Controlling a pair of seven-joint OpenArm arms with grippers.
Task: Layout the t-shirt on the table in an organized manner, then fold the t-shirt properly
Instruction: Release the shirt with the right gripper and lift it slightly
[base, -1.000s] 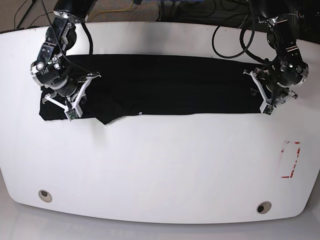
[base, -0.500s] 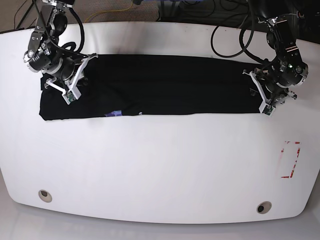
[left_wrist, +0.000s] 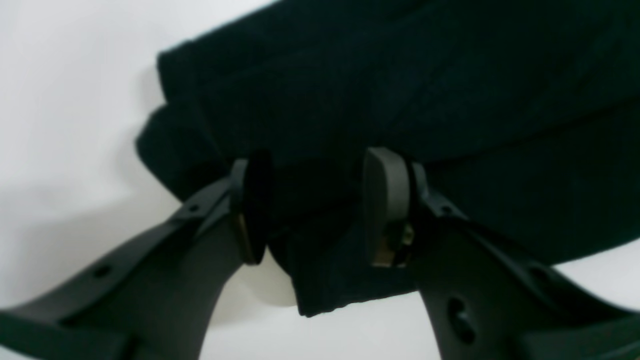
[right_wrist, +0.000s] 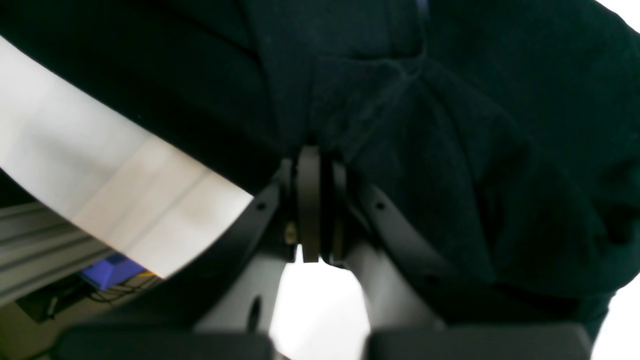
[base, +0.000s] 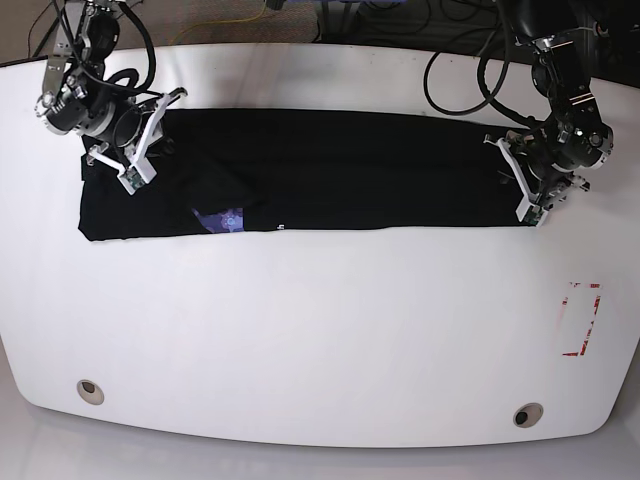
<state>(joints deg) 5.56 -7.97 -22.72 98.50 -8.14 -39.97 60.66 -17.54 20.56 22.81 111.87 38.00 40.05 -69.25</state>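
Nearest me the table (base: 320, 340) is bare white, with two small round holes (base: 90, 390) near its front edge and a red rectangle mark (base: 583, 320) toward one side. Beyond that the t-shirt (base: 330, 170) lies as a long black band across the far half of the table, already folded lengthwise, with a bit of purple print (base: 228, 220) peeking out along its near edge.

At one end, the left hand (base: 535, 190) sits over the shirt's edge. From its own wrist camera its two pads (left_wrist: 387, 200) stand apart with a corner of black cloth lying between them, not pinched, so this hand is open and holding nothing. At the other end the right hand (base: 125, 150) is raised at the far corner. Its wrist view shows the pads (right_wrist: 310, 200) nearly together with gathered cloth bunched right at their tips; I would call it closed on a fold of the t-shirt, though how firm the hold is I cannot tell.

It looks to me like the sleeve end is being tucked or smoothed. To do it well, I'd lay that gathered cloth down flat rather than drop it in a lump, keep the near edge straight and let the open hand steady its end so the band does not slide or skew.
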